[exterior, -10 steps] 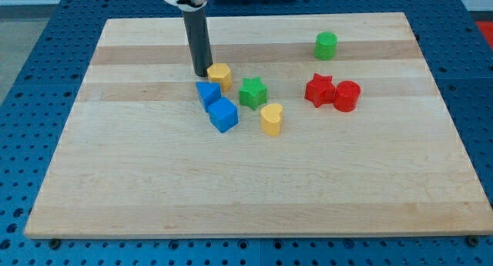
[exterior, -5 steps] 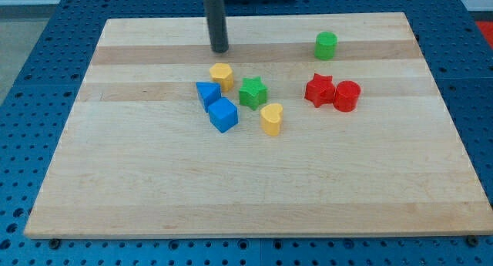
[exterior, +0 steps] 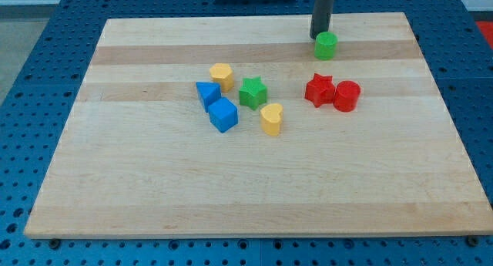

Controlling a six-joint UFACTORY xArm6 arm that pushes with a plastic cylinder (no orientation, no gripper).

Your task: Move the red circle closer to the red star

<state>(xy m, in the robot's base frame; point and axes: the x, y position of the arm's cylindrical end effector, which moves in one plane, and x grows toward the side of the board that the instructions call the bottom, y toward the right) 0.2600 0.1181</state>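
The red circle [exterior: 347, 95] sits at the board's right of centre, touching the right side of the red star [exterior: 319, 89]. My tip [exterior: 319, 35] is near the view's top, just above and left of the green circle [exterior: 326, 45], well above both red blocks.
A yellow hexagon [exterior: 221, 75], blue triangle [exterior: 206, 92], blue cube [exterior: 223, 115], green star [exterior: 252, 92] and yellow heart [exterior: 271, 119] cluster mid-board. The wooden board [exterior: 139, 181] lies on a blue perforated table.
My tip moved from beside the yellow hexagon up and right across the board's top to the green circle. No block has moved.
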